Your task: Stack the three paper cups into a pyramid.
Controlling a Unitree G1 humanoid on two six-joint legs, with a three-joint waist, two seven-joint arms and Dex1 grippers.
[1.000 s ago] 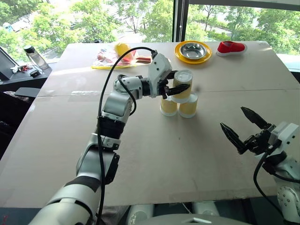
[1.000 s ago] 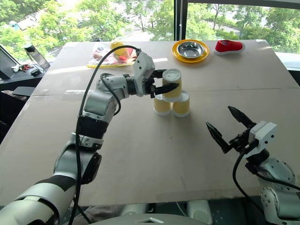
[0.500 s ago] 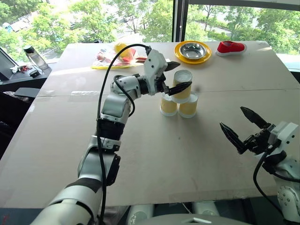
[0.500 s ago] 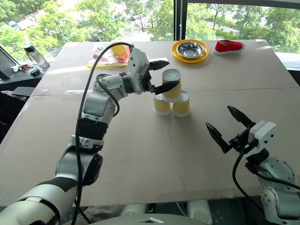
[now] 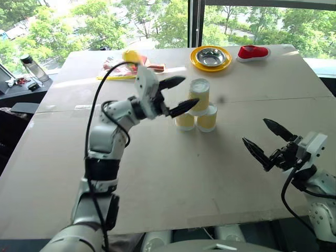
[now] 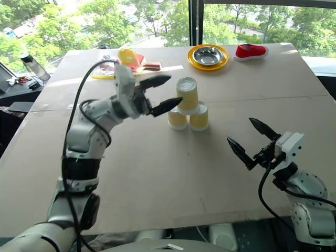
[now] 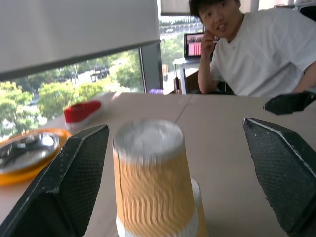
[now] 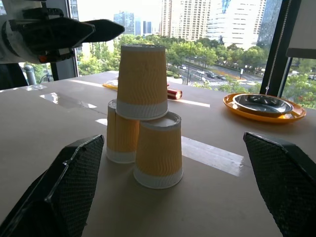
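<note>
The three paper cups, yellow with white rims, stand upside down as a pyramid mid-table. The top cup rests on the left base cup and the right base cup. My left gripper is open just left of the top cup, apart from it, with nothing held. In the left wrist view the top cup stands between the spread fingers. My right gripper hovers open and empty at the near right, facing the pyramid.
At the far edge sit a yellow-rimmed plate holding a steel bowl, a red shoe and snack packets. A bottle stands off the table's left. A person sits beyond the table.
My left gripper opened off the top cup and drew back to the left. The cup stays on the two base cups. My right arm has not moved.
</note>
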